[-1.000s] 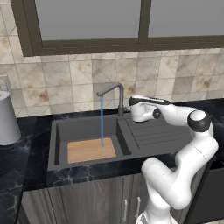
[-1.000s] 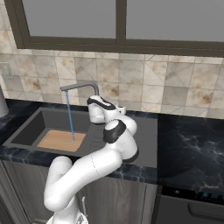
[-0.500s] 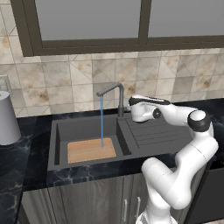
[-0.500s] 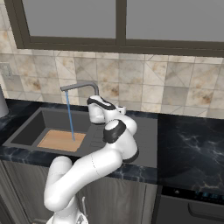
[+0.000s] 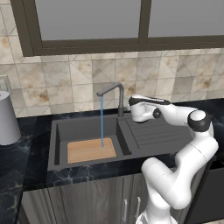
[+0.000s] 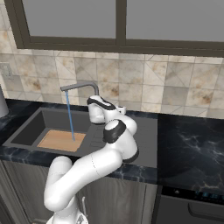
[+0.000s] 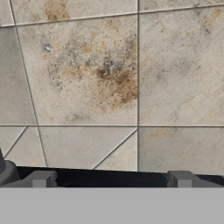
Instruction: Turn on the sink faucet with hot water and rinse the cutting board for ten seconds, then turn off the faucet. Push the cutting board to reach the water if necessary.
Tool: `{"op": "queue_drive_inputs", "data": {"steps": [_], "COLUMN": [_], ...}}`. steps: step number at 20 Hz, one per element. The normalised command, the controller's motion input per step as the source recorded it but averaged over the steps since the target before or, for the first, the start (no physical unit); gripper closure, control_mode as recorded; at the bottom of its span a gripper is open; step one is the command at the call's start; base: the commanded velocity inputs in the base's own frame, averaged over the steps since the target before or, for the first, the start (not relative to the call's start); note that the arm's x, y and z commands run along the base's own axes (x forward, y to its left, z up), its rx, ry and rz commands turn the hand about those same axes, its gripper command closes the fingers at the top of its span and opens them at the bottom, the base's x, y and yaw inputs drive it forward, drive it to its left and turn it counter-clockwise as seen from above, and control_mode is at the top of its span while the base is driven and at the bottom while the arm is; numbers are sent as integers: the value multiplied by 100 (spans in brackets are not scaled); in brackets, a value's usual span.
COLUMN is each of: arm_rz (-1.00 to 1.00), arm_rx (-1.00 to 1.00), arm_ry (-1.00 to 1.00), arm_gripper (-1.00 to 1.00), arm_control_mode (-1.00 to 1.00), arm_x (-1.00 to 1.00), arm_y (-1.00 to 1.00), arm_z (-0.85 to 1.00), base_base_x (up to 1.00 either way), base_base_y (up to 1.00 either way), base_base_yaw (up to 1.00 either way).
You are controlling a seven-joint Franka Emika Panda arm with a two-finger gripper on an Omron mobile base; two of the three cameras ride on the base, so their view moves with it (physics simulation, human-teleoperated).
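Water running onto tan wooden cutting board; slim dark grey faucet just left of wide-open, empty jaws, facing tiled wall.

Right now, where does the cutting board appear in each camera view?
Left base view: cutting board lower left, in the sink, under the water.
Right base view: left of centre.
Hand view: not in it; wall tiles there.
Shared landmark: sink faucet.
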Motion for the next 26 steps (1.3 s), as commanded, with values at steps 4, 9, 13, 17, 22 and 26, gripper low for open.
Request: {"op": "queue_drive_inputs", "data": {"steps": [4, 9, 13, 17, 22, 26], "arm_rz": [0, 0, 0, 0, 0, 0], "arm_rx": [0, 0, 0, 0, 0, 0], "arm_ry": [0, 0, 0, 0, 0, 0], "arm_gripper": [-100, -100, -100, -100, -100, -100], "arm_control_mode": [-100, -100, -100, -100, -100, -100], "arm_x": [0, 0, 0, 0, 0, 0], "arm_y": [0, 0, 0, 0, 0, 0], "arm_z": [0, 0, 0, 0, 0, 0], "base_base_x": [0, 0, 0, 0, 0, 0], "base_base_y": [0, 0, 0, 0, 0, 0], "base_base_yaw": [0, 0, 0, 0, 0, 0]}}
